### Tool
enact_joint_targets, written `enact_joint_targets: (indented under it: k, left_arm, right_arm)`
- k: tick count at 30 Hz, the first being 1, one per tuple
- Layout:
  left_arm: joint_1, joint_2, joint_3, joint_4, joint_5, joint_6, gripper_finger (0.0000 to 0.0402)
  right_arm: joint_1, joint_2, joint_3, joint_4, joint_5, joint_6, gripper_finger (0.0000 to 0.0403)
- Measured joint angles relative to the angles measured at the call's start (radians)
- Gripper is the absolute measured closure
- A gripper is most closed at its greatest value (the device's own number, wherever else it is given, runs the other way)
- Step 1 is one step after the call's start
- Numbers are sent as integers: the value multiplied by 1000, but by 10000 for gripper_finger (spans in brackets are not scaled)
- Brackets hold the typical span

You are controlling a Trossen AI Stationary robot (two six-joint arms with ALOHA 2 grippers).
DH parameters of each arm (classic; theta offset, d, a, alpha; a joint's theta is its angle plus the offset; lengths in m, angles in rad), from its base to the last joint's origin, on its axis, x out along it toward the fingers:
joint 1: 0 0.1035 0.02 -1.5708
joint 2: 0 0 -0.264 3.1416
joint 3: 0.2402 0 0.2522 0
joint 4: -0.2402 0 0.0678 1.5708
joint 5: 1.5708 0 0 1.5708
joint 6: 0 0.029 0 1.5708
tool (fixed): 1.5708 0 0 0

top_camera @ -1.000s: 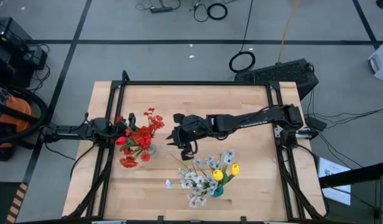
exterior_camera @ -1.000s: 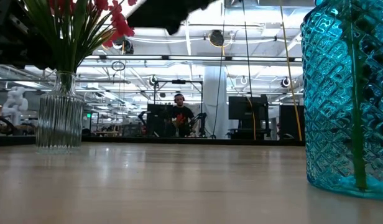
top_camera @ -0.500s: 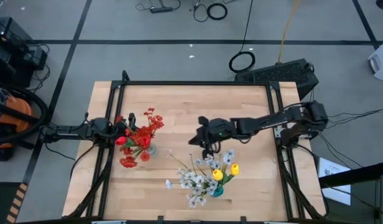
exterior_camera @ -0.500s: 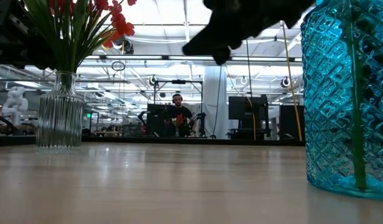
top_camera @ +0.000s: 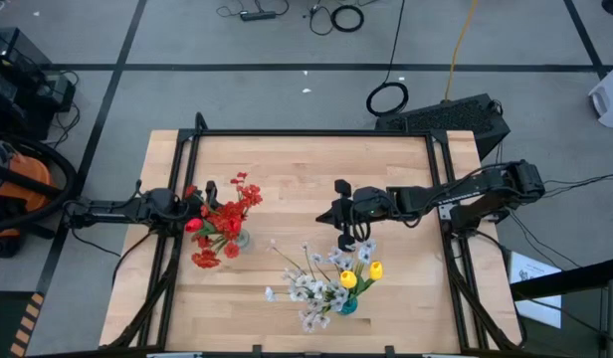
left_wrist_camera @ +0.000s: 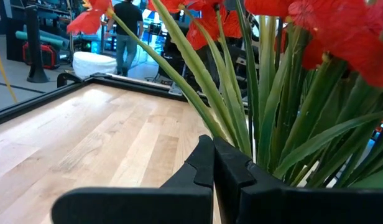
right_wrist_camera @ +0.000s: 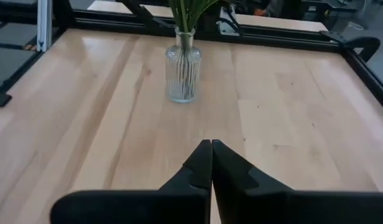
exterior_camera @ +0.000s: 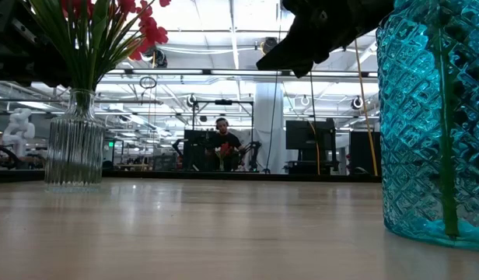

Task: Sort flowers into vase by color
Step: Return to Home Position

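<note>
Pale plank bench (top_camera: 306, 159), busy workshop behind. Ribbed clear vase (exterior_camera: 75, 144) holds red flowers (top_camera: 227, 211); blue vase (exterior_camera: 434, 117) diamond-cut. Right jaws over mid-bench, left jaws beside the red flowers, both pinched together, empty.

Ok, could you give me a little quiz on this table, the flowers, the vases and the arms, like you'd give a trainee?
1. True or false: the red flowers stand in the blue vase.
2. Which flowers are in the blue vase? A) red tulips alone B) yellow tulips and white blossoms C) red and yellow tulips
3. Fill the gap: the right gripper, over the table, has its fingers ____.

Key: 1 false, they stand in the clear ribbed vase. 2 B. 3 shut.
</note>
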Motion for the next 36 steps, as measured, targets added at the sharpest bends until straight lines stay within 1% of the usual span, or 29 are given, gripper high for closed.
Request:
enact_joint_targets:
  k: [8, 11, 17, 21, 27, 32, 36]
  left_arm:
    - [0, 0, 0, 0, 0, 0, 401]
    - [0, 0, 0, 0, 0, 0, 401]
    - [0, 0, 0, 0, 0, 0, 401]
    - [0, 0, 0, 0, 0, 0, 401]
    - [0, 0, 0, 0, 0, 0, 401]
    - [0, 1, 0, 0, 0, 0, 401]
    - [0, 1, 0, 0, 0, 0, 401]
  right_arm:
    - [-1, 0, -1, -56, -2, -77, 402]
    - [-3, 0, -4, -70, -30, -95, 402]
    - [-4, -40, -91, -35, -39, -58, 403]
    - [-5, -143, -172, -28, -28, -38, 403]
    - [-35, -362, -303, -29, 3, -38, 403]
    - [-68, -542, -400, -30, 4, 26, 403]
    - [-68, -682, -478, -31, 6, 70, 403]
